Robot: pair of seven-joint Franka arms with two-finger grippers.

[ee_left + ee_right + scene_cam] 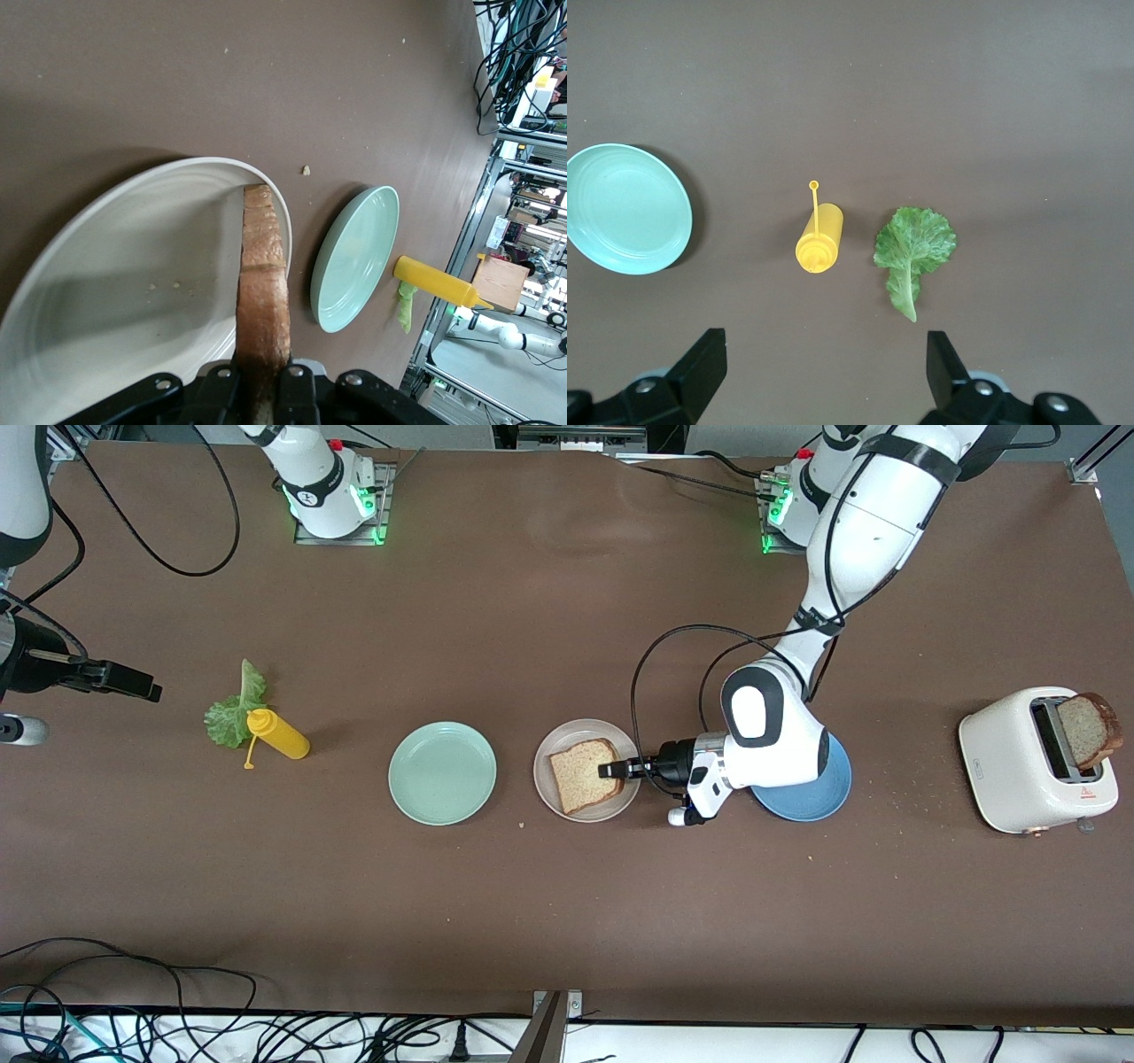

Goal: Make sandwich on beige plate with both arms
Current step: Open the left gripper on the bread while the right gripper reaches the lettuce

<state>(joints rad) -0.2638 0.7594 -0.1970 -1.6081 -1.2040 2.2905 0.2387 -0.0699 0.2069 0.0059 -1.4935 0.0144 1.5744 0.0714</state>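
- Left gripper sits low over the beige plate, reaching in from the blue plate's side; fingers clamped on the edge of a wholegrain bread slice.
- In the left wrist view that bread slice is seen edge-on, crust outward, running from between the fingers out to the beige plate's rim.
- From the front the slice is held tilted over the beige plate, covering much of its middle.
- Blue plate lies just beside the beige plate toward the left arm's end, mostly hidden under the left arm's wrist.
- Mint-green plate lies just beside the beige plate toward the right arm's end; bare.
- Second bread slice stands in the slot of a white toaster at the left arm's end of the table, sticking up and tilted.
- Lettuce leaf lies flat toward the right arm's end, beside the yellow squeeze bottle, which lies on its side, cap open.
- Right gripper hangs in the air near the right arm's end, beside the lettuce; right arm waits.
- Right wrist view: fingers spread wide apart, nothing between them; lettuce leaf, squeeze bottle and mint-green plate below.
- Crumbs scattered on the brown table near the beige and mint-green plates.
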